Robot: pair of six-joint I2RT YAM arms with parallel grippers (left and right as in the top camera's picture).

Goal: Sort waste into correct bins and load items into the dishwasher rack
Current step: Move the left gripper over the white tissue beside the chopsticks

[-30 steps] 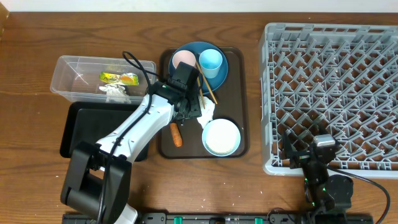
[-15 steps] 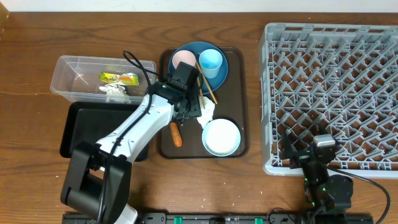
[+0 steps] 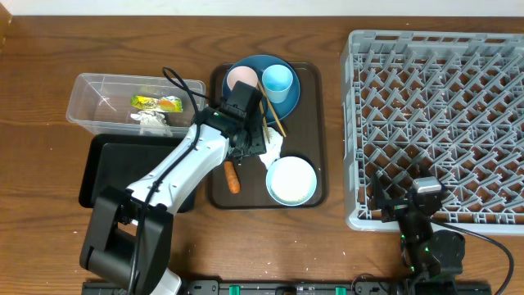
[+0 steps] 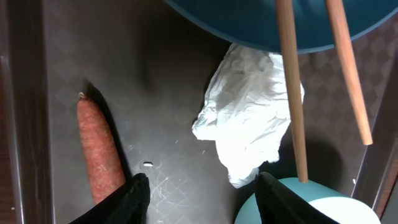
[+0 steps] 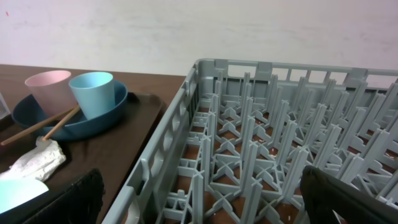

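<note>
Crumpled white paper (image 4: pixel 249 121) (rough carrot (image 4: pixel 98 152) nearby)

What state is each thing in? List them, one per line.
left fingers: open, empty
right fingers: open, empty
dishwasher rack: empty
clear tub: holds wrapper
black tray: visible part bare
blue plate: loaded
pink cup: upright
light blue cup: upright
white bowl: upright
carrot: lying loose
white paper: crumpled

Wooden table (image 3: pixel 49 49): dark brown, grain running left-right, fills whole view. Brown serving tray (image 3: pixel 307 131): flat on table, a little left of middle, toward far side; rounded corners, raised rim, long side running near-far; close up, floor shows faint diamond pattern and fine scratches. Pale wall (image 5: pixel 186 25) behind far table edge. Tan object (image 3: pixel 3 33) at far-left corner, cut by frame, unidentifiable.
</note>
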